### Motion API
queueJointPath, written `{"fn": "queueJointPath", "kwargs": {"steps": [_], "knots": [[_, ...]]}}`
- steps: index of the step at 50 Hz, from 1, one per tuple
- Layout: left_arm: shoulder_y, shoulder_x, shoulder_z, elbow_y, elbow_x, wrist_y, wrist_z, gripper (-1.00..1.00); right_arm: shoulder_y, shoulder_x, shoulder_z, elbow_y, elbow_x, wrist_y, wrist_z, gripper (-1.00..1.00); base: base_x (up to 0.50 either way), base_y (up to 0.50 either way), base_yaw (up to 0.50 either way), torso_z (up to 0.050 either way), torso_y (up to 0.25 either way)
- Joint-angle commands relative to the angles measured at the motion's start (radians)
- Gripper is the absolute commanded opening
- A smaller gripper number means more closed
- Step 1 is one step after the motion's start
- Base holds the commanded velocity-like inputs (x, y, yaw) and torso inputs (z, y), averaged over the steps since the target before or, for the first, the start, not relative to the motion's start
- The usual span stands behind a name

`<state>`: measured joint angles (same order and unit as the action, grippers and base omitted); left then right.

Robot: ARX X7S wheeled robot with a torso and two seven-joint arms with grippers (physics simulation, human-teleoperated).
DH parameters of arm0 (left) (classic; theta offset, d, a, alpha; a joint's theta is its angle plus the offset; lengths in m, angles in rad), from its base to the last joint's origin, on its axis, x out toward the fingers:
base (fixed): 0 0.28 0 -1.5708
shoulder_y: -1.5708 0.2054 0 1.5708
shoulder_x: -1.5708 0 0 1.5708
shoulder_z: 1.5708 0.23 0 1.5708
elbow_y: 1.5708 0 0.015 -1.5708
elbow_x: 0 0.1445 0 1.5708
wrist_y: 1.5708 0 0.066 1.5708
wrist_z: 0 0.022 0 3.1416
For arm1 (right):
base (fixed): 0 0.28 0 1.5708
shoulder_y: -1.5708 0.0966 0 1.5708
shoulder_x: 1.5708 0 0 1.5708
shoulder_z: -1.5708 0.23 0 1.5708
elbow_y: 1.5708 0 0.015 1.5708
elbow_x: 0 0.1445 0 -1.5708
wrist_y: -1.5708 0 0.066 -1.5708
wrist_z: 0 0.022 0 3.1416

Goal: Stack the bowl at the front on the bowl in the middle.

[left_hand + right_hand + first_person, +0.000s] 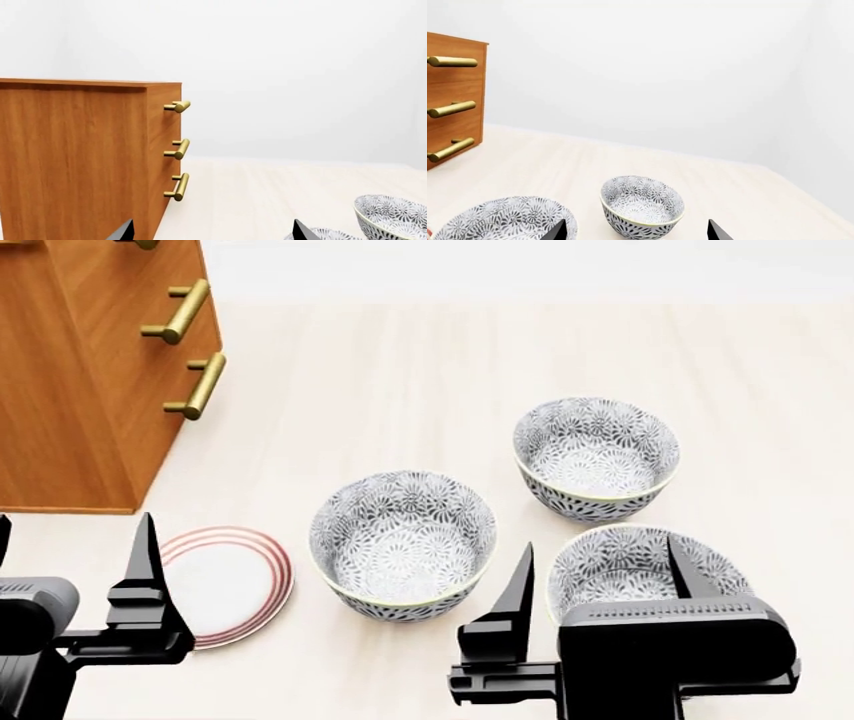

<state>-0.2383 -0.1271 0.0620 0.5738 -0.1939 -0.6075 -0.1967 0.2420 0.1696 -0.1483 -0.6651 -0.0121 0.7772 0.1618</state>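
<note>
The deep white grey-black floral front bowl [634, 570] sits on the table right under my right gripper [603, 585], jaws apart and empty. It looks rigid, glazed, slippery and breakable, so I'd pinch the thin rim wall.

Below me a pale wooden tabletop [400, 370] carries everything. On it stand three patterned bowls: the bowl at the front [627, 565], nearest me on my right, the bowl in the middle [403, 543] just to its left, and a third bowl [595, 456] behind the front one. A flat red-ringed plate [234, 585] lies left of the middle bowl, and a wooden drawer cabinet [80, 370] with brass handles stands at the far left.
</note>
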Motion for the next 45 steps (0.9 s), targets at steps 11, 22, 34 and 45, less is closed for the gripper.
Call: {"fn": "queueJointPath", "kwargs": {"steps": [11, 22, 34, 45], "knots": [[0.003, -0.015, 0.015, -0.018, -0.01, 0.03, -0.02, 1.0, 0.005, 0.017, -0.027, 0.021, 0.004, -0.018, 0.006, 1.0, 0.5, 0.0, 0.0, 0.0, 0.0], [0.007, -0.025, 0.023, -0.01, -0.015, 0.032, -0.03, 1.0, 0.003, 0.022, -0.033, 0.015, 0.006, -0.011, 0.015, 1.0, 0.5, 0.0, 0.0, 0.0, 0.0], [0.009, -0.033, 0.031, -0.011, -0.026, 0.028, -0.036, 1.0, 0.012, -0.012, 0.033, 0.034, 0.062, 0.0, 0.025, 1.0, 0.33, 0.0, 0.0, 0.0, 0.001], [0.007, -0.038, 0.034, -0.009, -0.035, 0.021, -0.047, 1.0, 0.158, 0.001, 0.172, -0.102, 0.15, 0.275, 0.013, 1.0, 0.0, 0.0, 0.0, 0.0, 0.0]]}}
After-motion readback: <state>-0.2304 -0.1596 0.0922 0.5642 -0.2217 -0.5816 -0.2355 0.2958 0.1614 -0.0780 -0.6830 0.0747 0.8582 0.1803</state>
